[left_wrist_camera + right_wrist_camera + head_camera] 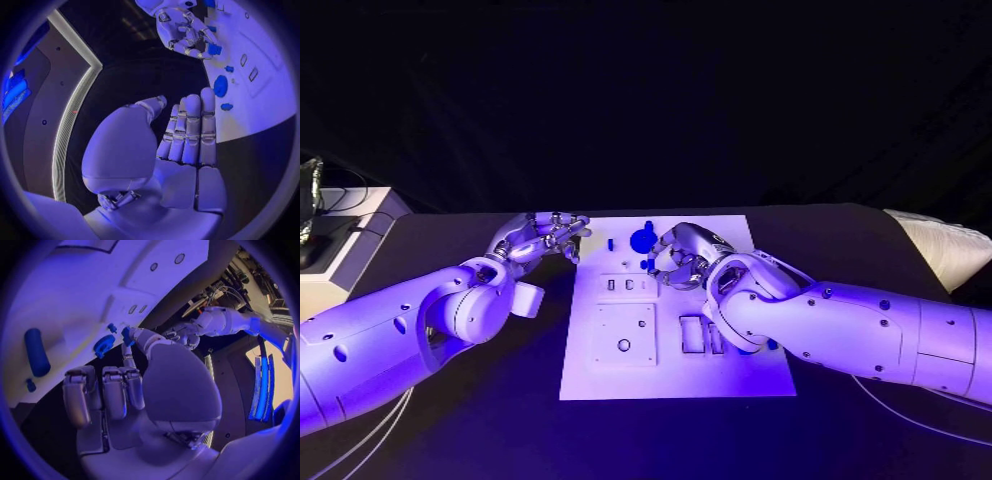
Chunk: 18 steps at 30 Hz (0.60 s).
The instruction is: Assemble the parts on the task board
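While a small blue part (214,49) is pinched by the right hand (684,256) above the white board (747,375), seemingly for insertion, the left hand (542,236) is kept empty beside it, fingers loosely extended.

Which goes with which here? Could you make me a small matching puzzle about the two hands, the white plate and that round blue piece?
Things:
1. left hand
2. right hand
3. round blue part
4. task board

Descriptions:
A. lies on the board near its far end
B. over the black table beside the board, holding nothing
C. white, in the middle of the table
D. over the board, pinching a small blue part

Pairs: 1-B, 2-D, 3-A, 4-C
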Available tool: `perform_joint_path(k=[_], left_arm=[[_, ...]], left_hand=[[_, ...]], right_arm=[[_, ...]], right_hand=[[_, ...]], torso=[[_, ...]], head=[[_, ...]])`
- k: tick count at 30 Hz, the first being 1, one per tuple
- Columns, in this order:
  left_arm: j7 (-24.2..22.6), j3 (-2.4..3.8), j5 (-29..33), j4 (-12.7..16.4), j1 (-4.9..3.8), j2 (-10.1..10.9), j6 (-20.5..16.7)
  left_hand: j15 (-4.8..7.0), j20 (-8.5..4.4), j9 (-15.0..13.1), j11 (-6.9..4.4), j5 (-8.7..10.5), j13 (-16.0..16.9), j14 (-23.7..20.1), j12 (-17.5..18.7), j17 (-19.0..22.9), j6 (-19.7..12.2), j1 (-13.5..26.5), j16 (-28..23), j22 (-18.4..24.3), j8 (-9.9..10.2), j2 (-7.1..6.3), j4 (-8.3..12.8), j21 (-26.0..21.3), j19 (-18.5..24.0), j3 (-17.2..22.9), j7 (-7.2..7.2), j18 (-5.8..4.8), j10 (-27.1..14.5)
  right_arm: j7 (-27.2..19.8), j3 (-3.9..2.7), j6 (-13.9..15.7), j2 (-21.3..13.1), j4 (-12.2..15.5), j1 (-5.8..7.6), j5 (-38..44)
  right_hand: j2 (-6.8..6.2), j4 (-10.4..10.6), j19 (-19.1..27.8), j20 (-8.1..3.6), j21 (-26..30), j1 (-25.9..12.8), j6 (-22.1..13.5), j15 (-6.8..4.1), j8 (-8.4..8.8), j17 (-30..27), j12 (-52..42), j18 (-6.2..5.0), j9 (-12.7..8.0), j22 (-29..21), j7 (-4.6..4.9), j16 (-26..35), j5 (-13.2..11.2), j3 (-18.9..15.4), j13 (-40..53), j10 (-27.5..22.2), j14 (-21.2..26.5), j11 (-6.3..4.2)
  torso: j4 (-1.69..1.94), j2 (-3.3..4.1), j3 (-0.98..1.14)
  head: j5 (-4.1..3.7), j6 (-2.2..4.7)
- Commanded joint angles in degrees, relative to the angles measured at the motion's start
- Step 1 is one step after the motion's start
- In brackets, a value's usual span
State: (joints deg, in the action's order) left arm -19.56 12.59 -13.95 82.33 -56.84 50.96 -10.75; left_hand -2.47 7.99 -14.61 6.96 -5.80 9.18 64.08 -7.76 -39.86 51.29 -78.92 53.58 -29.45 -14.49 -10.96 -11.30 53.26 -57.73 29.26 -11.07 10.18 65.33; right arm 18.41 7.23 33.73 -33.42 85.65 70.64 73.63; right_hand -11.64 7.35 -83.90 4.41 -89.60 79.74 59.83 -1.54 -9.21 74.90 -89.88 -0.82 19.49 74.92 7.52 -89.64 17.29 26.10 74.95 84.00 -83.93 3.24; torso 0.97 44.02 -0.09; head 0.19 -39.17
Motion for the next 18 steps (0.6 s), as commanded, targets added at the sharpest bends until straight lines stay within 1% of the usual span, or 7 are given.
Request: perform_joint_path(k=[1,8,18], left_arm=[[-0.1,0.04,-0.4,0.0,0.02,-0.1,1.1],[-0.1,0.04,-0.4,0.0,0.05,-0.1,1.3],[0.0,0.04,-0.4,0.0,0.08,0.0,1.4]], left_hand=[[-0.04,-0.12,-0.1,-0.13,0.16,-0.1,0.4,-0.2,0.1,-0.3,-0.1,0.3,-0.1,-0.4,-0.02,0.4,0.3,-0.3,0.1,0.15,0.38,-0.4],[-0.04,-0.12,-0.1,-0.13,0.16,-0.1,0.4,-0.2,0.1,-0.3,-0.1,0.3,-0.1,-0.4,-0.02,0.4,0.3,-0.3,0.1,0.15,0.38,-0.4],[-0.05,-0.11,-0.1,-0.11,0.17,-0.1,0.4,-0.2,0.1,-0.4,0.0,0.4,-0.1,-0.4,-0.02,0.4,0.4,-0.3,0.1,0.13,0.38,-0.4]], right_arm=[[2.3,0.09,0.2,0.5,-0.1,-0.59,4.1],[3.0,0.20,0.1,1.3,-0.1,-1.35,5.9],[4.3,0.29,-1.2,1.6,-0.4,-1.65,7.9]], right_hand=[[0.14,0.0,-6.1,-0.38,-0.4,-0.5,0.3,-0.44,-0.29,14.8,-0.1,0.82,0.0,15.1,-0.22,-0.3,0.1,0.3,15.1,6.0,-6.0,-0.47],[0.11,0.0,-6.1,-0.37,-0.4,-0.7,0.4,-0.41,-0.33,14.8,-0.1,0.82,0.1,15.1,-0.22,-0.3,0.1,0.3,15.1,6.0,-6.0,-0.48],[-0.12,0.1,-6.1,-0.34,-0.4,-1.0,0.3,-0.39,-0.39,14.8,-0.1,0.82,0.1,15.1,-0.24,-0.3,0.0,0.2,15.1,6.0,-6.0,-0.50]], torso=[[-0.02,0.02,0.08],[-0.11,-0.01,0.09],[-0.08,-0.05,0.07]], head=[[0.18,-0.30],[0.33,-0.67],[0.36,-0.94]])
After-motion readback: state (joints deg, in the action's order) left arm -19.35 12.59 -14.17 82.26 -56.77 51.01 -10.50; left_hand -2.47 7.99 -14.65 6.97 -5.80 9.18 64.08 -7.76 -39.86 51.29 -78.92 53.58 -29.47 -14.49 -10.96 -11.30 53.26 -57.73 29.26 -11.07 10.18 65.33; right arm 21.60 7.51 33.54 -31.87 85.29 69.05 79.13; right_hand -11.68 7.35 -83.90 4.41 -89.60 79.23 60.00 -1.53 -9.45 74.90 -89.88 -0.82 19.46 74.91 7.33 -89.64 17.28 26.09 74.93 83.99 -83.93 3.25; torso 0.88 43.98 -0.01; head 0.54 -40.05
